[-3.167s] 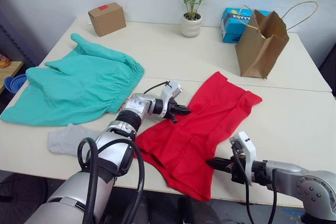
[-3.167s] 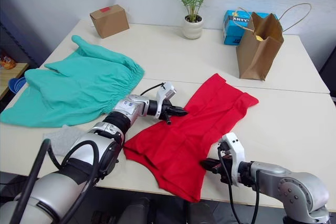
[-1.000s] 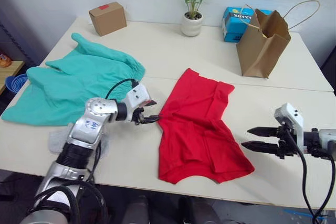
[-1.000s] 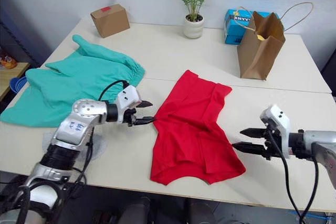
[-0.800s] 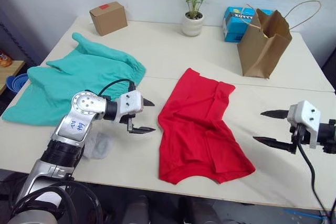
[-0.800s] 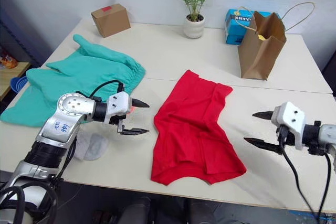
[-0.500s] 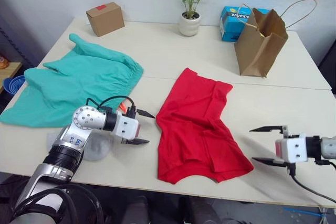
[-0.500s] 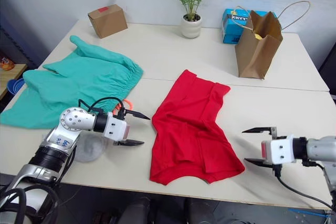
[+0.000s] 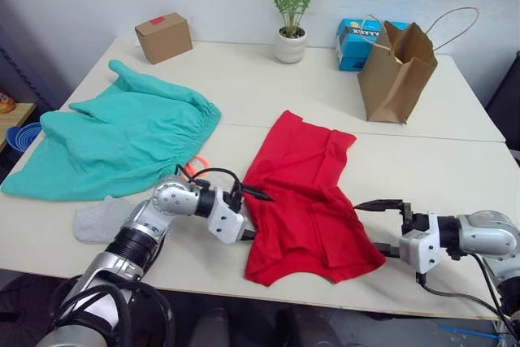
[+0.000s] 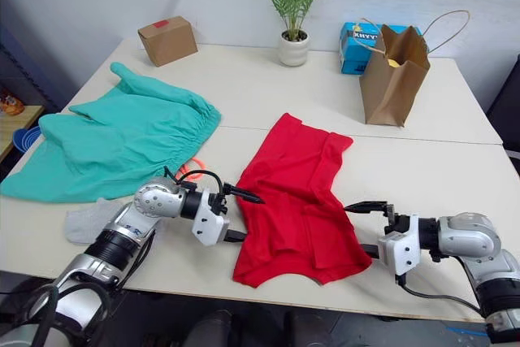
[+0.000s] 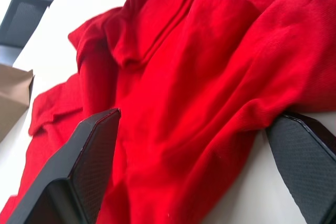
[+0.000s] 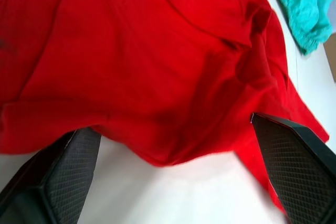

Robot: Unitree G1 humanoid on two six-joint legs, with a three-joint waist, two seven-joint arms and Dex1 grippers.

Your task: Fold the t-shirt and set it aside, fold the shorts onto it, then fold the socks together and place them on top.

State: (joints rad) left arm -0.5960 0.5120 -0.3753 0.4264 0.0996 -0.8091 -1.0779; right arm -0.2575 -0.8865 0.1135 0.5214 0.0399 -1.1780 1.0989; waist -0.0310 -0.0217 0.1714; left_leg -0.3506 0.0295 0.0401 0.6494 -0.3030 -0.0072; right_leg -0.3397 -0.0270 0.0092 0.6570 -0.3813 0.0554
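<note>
The t-shirt (image 9: 305, 193), red and rumpled, lies mid-table (image 9: 455, 176). The shorts (image 9: 114, 140), teal, spread flat to the t-shirt's left, orange scissor handles (image 10: 191, 171) poking out between them. Brown paper bag (image 9: 396, 71) behind the t-shirt, a blue box (image 9: 357, 38) with unreadable print behind the bag. Potted plant (image 9: 289, 6) and cardboard box (image 9: 163, 36) along the back edge. A grey sock (image 9: 99, 219) lies below the shorts. Left gripper (image 9: 250, 214) gapes wide at the t-shirt's left edge; right gripper (image 9: 380, 227) likewise agape at its right hem.

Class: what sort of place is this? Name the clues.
Probably an office or lab set up for a laundry-folding trial: plain white tables pushed together, a cardboard box, a paper bag and a potted plant along the wall.
</note>
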